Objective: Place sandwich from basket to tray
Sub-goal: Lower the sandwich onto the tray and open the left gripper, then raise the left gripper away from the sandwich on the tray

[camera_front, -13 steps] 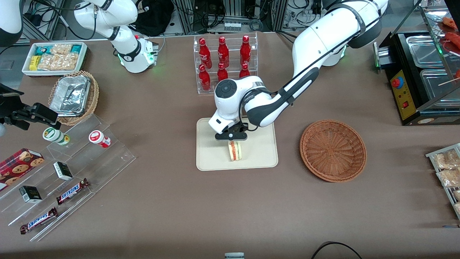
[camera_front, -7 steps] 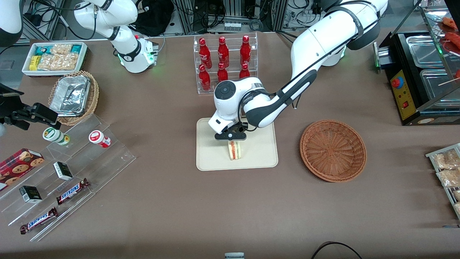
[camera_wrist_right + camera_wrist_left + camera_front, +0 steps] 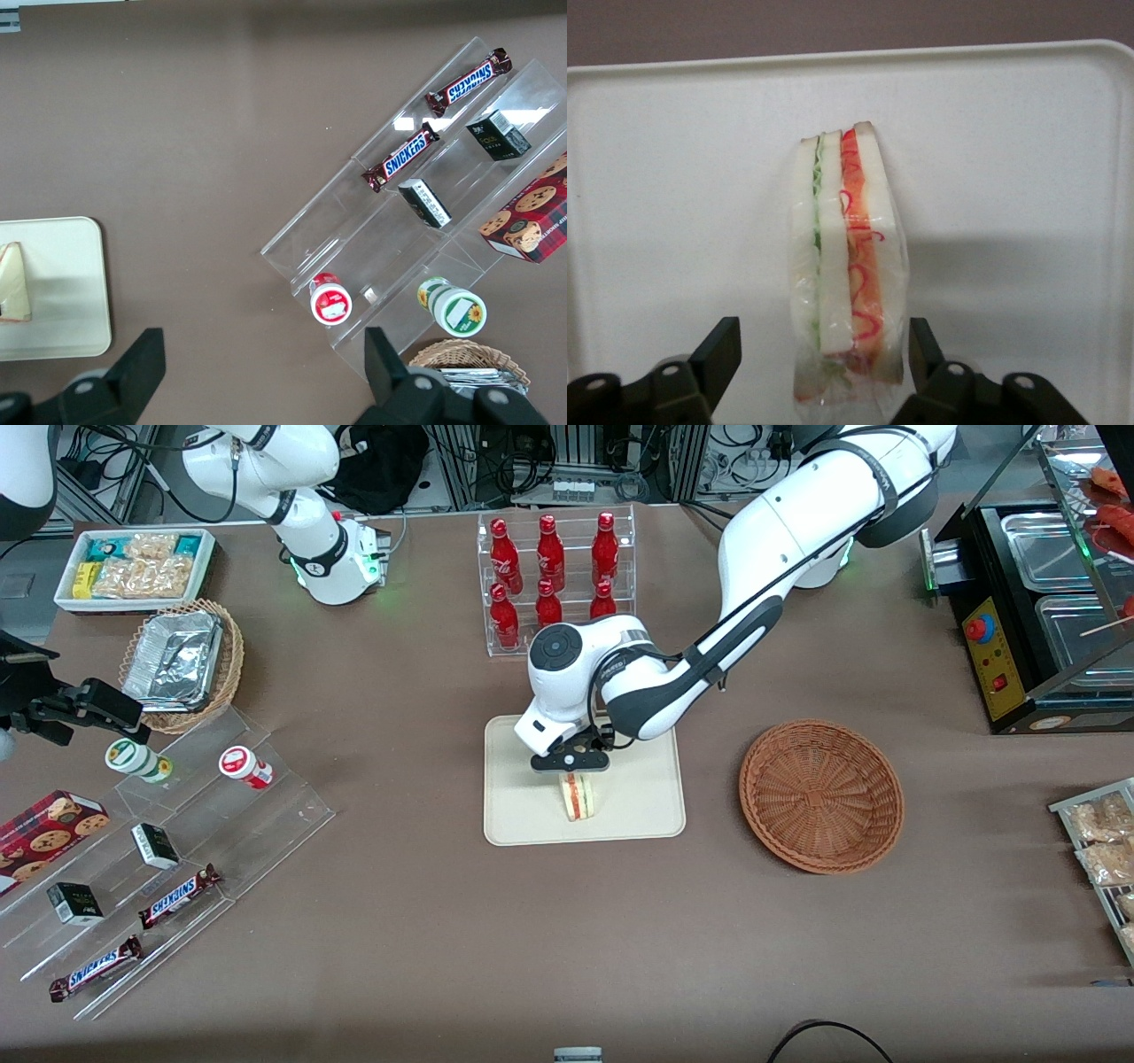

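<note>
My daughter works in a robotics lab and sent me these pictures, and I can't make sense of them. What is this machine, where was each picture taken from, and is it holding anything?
These are white robot arms bolted to a brown table. One picture looks down on the whole scene from the front. The other two come from small cameras on the arms' wrists, so they look straight down past each claw.

The working arm reaches over a cream tray. Its claw hangs just above a wedge sandwich that stands on its edge on the tray. In its wrist picture the two dark fingers are spread open, apart from the sandwich on either side, so nothing is held.

Toward the working arm's end of the table sits a round brown basket, with nothing in it. Red bottles stand in a clear rack, farther from the front camera than the tray.
</note>
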Controlling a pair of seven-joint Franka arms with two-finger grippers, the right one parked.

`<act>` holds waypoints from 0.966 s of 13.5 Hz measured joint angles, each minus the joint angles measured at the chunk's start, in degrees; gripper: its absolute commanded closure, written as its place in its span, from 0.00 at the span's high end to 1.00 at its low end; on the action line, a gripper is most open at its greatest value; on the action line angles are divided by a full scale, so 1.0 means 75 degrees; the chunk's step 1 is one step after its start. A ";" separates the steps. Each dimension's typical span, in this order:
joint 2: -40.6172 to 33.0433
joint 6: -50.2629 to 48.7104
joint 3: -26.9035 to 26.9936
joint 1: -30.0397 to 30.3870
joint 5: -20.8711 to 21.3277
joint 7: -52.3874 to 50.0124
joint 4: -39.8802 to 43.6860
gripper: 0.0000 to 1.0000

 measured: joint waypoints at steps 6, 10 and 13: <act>-0.1422 -0.0710 0.0018 0.0006 -0.0006 -0.1508 0.0037 1.00; -0.2590 -0.1197 0.0603 0.0066 -0.0548 -0.1819 0.0050 1.00; -0.3377 -0.2005 0.1244 0.0072 -0.1450 -0.1158 0.0047 1.00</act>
